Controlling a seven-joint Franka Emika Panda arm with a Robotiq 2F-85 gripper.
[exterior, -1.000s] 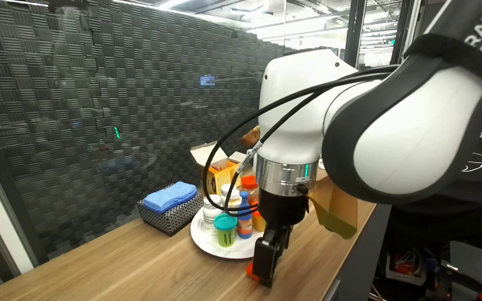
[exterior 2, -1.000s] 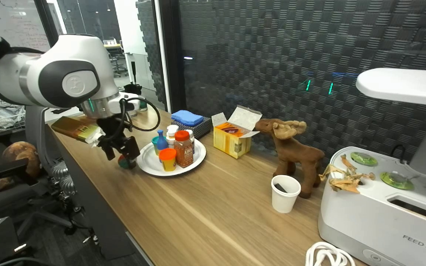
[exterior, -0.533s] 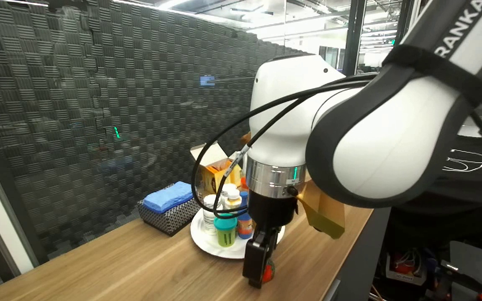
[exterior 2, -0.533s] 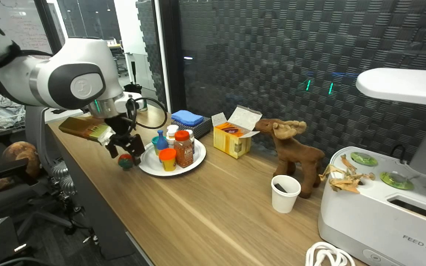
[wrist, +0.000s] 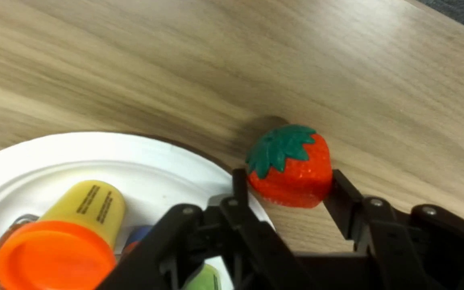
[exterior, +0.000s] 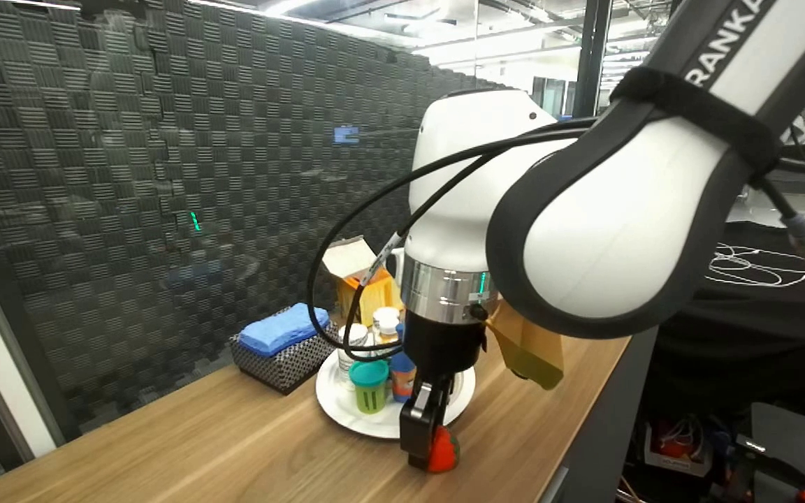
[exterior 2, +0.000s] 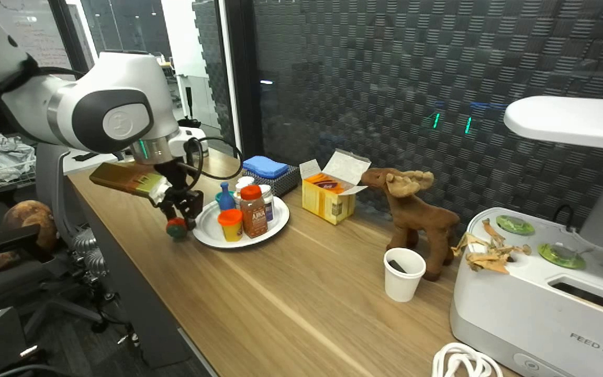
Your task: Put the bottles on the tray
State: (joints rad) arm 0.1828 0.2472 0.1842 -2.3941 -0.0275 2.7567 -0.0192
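Long wood worktop (exterior 2: 291, 309) here, with the robot arm (exterior: 458, 175) hanging over it from the front-edge side. Chunky white planter (exterior 2: 521, 309) at the right end in an exterior view, plush moose (exterior 2: 422, 222) near the back edge. The round white tray (wrist: 95, 147) sits between front and back edges. Yellow carton (exterior 2: 327, 204) and a patterned black box (exterior: 305, 363) with a flat blue thing (exterior 2: 266, 166) on top are by the back edge. The gripper (wrist: 287, 180) is down low, just beside the tray's rim. Paper cup (exterior 2: 402, 280) next to the moose. Standing on the tray: red-capped bottle (exterior 2: 254, 215), white bottles (exterior 2: 268, 202), blue bottle (exterior 2: 226, 199), teal-lidded tub (exterior: 370, 392), orange-lidded tub (exterior 2: 232, 230). Smallest is a red strawberry (wrist: 296, 169) with green leaves, off the tray towards the front edge, and the gripper's got it pinched from both sides. Can't tell if it's touching the wood.
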